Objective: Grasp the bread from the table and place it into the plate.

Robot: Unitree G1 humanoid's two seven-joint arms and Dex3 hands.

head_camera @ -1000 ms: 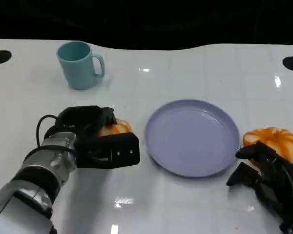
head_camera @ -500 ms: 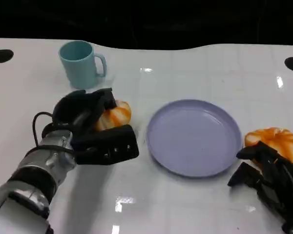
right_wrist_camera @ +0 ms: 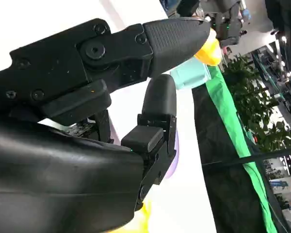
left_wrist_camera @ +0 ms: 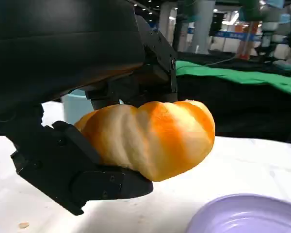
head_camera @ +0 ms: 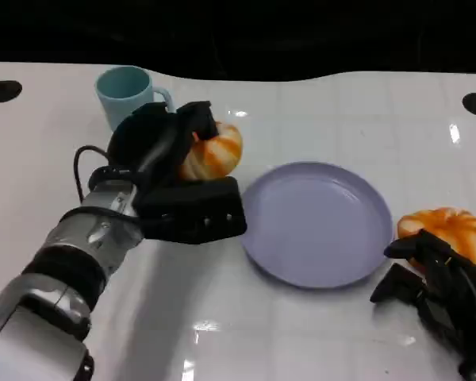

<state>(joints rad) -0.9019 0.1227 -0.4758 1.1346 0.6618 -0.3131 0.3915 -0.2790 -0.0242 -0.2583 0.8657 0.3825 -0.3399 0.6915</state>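
Above glossy white table, orange-striped bread roll is gripped by left hand, round lilac plate lying just beside it toward the robot's right.

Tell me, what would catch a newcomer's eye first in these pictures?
Most striking is the left hand, holding an orange-striped bread roll above the white table, just left of the empty lavender plate. A second roll lies right of the plate, beside the right hand, and a teal mug stands behind.
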